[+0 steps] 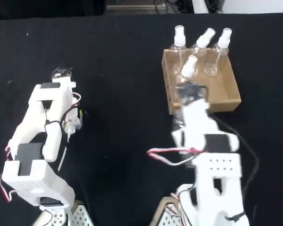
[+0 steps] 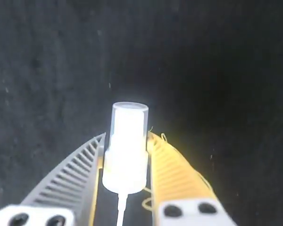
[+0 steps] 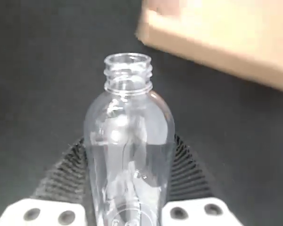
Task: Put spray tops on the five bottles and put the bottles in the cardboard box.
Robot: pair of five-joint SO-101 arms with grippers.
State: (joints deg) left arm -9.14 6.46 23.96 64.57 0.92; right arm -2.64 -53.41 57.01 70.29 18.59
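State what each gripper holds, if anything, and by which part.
The left gripper clamps a white plastic spray top at its collar; the right gripper grips a clear plastic bottle around its body.

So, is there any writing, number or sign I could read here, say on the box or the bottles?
None. No words, numbers or signs can be read on the box, the capped bottles, the open bottle or the spray top.

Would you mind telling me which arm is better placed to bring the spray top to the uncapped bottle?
Left: the left gripper is shut on the spray top, while the right gripper holds the open bottle.
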